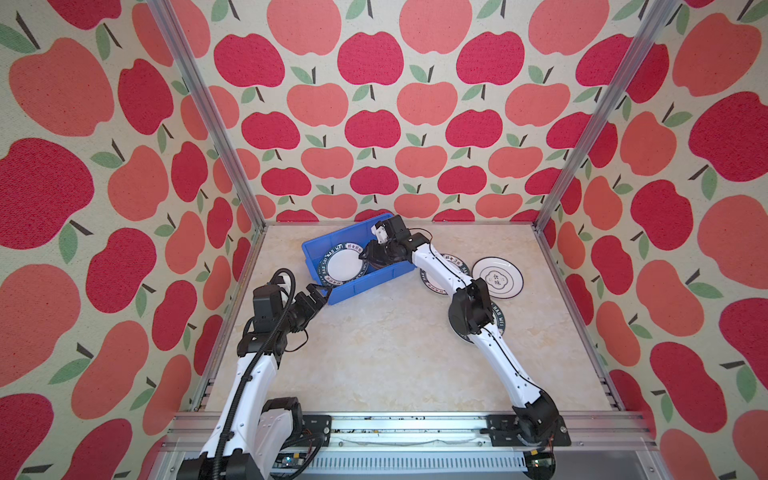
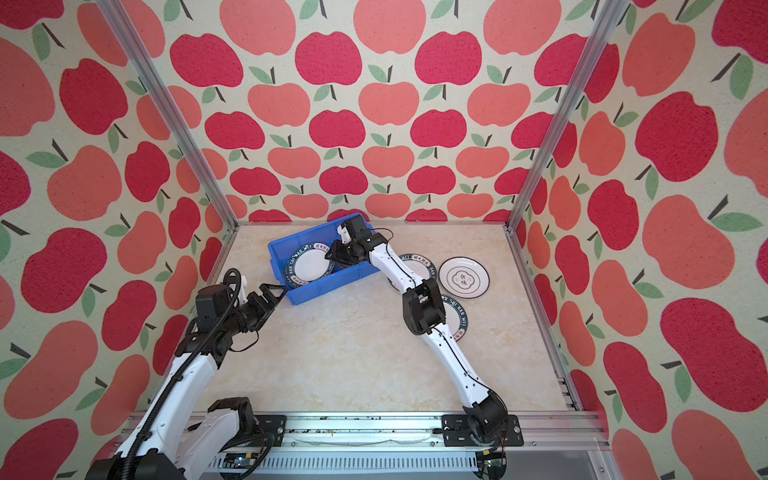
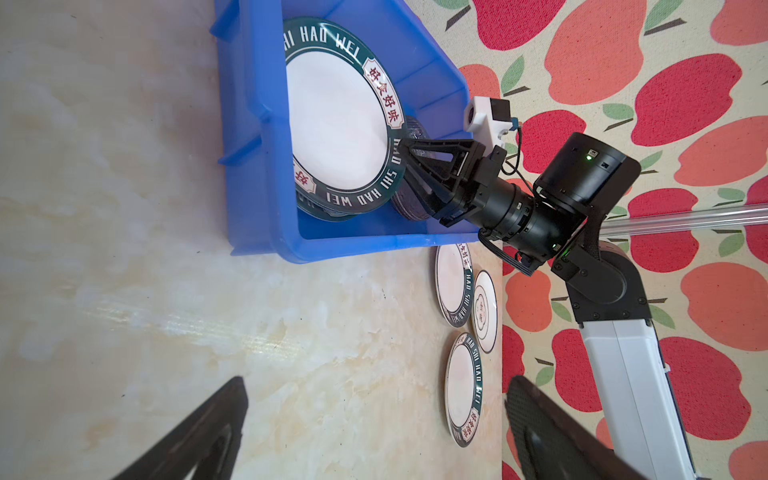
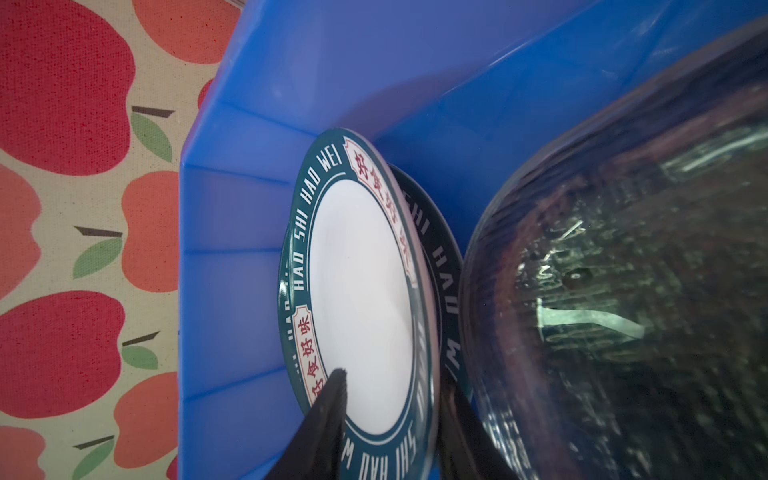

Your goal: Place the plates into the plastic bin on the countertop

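The blue plastic bin (image 1: 357, 286) (image 2: 324, 286) stands at the back left of the countertop (image 1: 374, 353). In it a white plate with a dark-green lettered rim (image 1: 343, 266) (image 3: 336, 124) (image 4: 361, 291) lies on a second one (image 4: 440, 266), next to a stack of greyish glass plates (image 4: 623, 291). My right gripper (image 1: 362, 257) (image 2: 330, 255) (image 3: 402, 164) (image 4: 395, 378) reaches into the bin. Its jaws are open and straddle the top plate's rim. My left gripper (image 1: 320, 291) (image 2: 276, 287) (image 3: 376, 380) hangs open and empty by the bin's near left corner.
Three plates lie on the countertop at the right. One is green-rimmed (image 1: 455, 264) and partly under the right forearm. One is white with thin black rings (image 1: 497, 277) (image 3: 484, 309). Another green-rimmed plate (image 1: 498, 322) (image 3: 463, 386) is partly under the elbow. Apple-patterned walls and aluminium rails enclose the space.
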